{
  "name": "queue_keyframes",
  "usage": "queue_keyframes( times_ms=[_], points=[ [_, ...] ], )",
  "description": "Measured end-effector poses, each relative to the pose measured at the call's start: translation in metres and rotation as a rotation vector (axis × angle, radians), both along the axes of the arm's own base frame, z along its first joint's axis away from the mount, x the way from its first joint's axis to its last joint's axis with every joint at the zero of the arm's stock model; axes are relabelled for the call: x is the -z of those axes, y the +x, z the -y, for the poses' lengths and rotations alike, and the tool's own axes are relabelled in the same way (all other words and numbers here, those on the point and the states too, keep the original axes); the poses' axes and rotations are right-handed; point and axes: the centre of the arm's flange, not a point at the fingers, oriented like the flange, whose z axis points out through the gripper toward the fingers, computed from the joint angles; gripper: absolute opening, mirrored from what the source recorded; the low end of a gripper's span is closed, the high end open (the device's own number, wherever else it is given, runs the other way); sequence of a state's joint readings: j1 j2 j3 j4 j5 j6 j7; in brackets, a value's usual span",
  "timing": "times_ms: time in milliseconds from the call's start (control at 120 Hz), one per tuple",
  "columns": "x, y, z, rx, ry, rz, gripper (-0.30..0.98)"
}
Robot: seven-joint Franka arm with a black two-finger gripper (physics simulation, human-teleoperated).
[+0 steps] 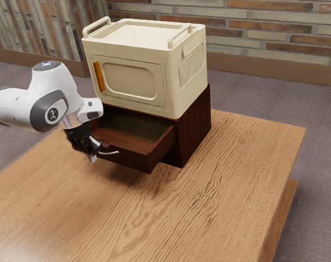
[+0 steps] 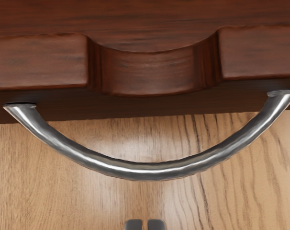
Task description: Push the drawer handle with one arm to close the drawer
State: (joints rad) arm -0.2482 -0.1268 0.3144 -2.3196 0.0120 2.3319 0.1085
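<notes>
Because the drawer stood out from its dark cabinet, with its inside in sight, the end effector was probably set before the front for an inward push. Its fingertips stood narrow, a slit apart with nothing between; a closed pair likely suited pushing better than gripping. They were just outside the bow of the handle, near its middle, presumably to keep the push straight; off centre, they might have slipped along the curve. The cabinet sat on the bench and bore a cream box, whose weight perhaps helped steady it.

By count there were one arm, two fingertips, one cabinet, one open drawer, one metal handle with two ends fixed to the front, and one box with two top rails and one orange grip.
</notes>
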Motion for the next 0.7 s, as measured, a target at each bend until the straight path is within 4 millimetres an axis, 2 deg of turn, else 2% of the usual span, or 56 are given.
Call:
queue_keyframes(
  times_ms=[700],
  points=[
    [0.005, 0.033, -0.002, 0.004, 0.031, 0.003, -0.1]
  ],
)
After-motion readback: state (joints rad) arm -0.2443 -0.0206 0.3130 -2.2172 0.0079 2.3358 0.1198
